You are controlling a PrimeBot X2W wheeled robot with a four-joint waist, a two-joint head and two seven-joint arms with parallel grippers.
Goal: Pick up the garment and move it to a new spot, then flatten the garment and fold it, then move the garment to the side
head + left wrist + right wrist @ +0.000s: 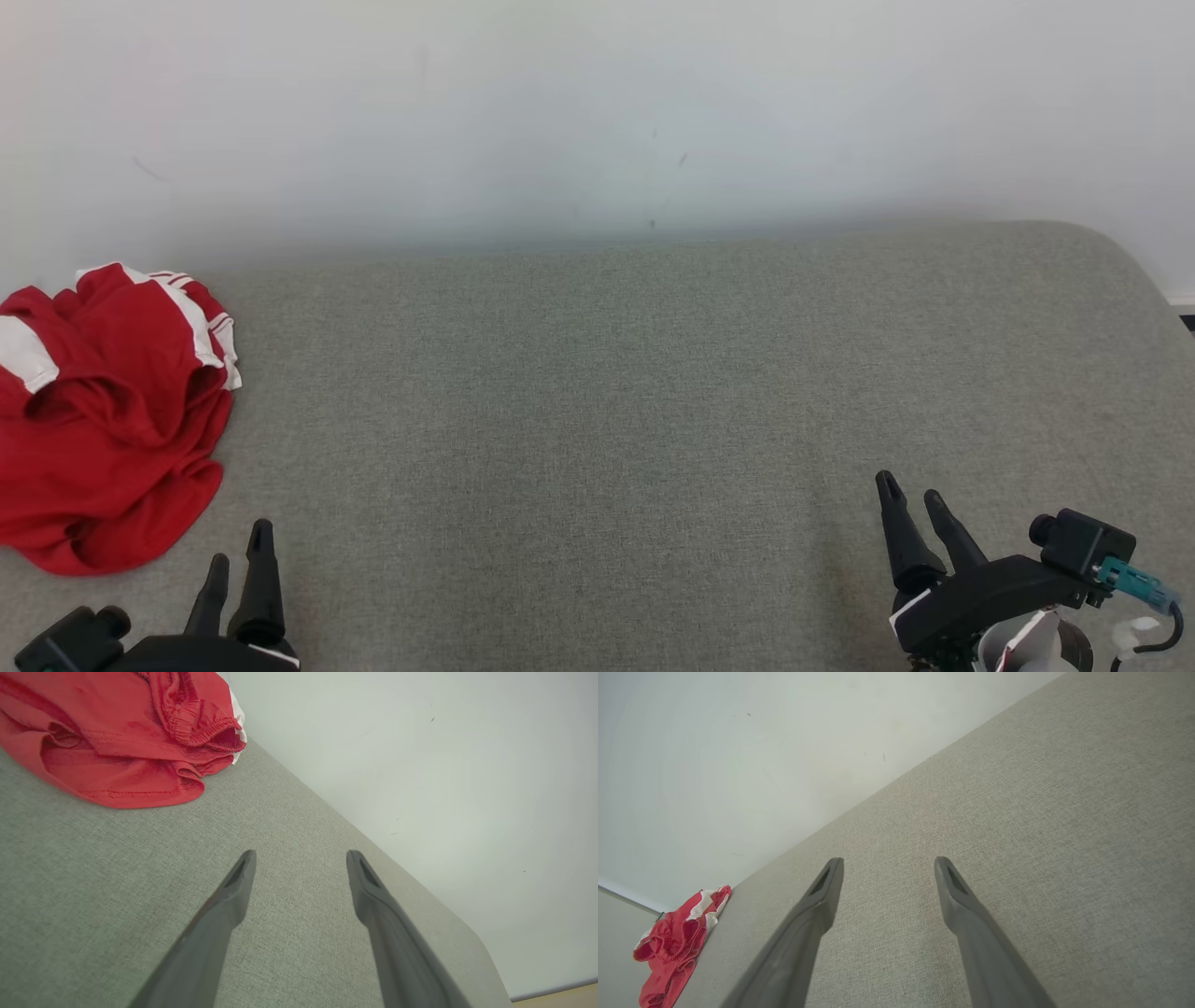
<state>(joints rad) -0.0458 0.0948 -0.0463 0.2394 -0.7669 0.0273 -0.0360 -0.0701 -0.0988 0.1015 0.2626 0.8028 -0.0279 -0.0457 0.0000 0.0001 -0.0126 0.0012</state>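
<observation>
Down at the bottom of the head view are the two dark, long-fingered claws: left gripper [239, 546] at lower left, right gripper [911, 487] at lower right. Both have their fingers spread wide with nothing between them, just bare cloth underneath. Biggest thing around is the grey-green woven fabric surface [597, 420], flat, with a rounded far right corner. Behind it runs a plain off-white wall [597, 112] with a few tiny dark specks. Then there's the crumpled red garment with white stripes [112, 420], bunched in a heap at the far left of the surface, near the left gripper but not touching it, and well apart from the right one.
</observation>
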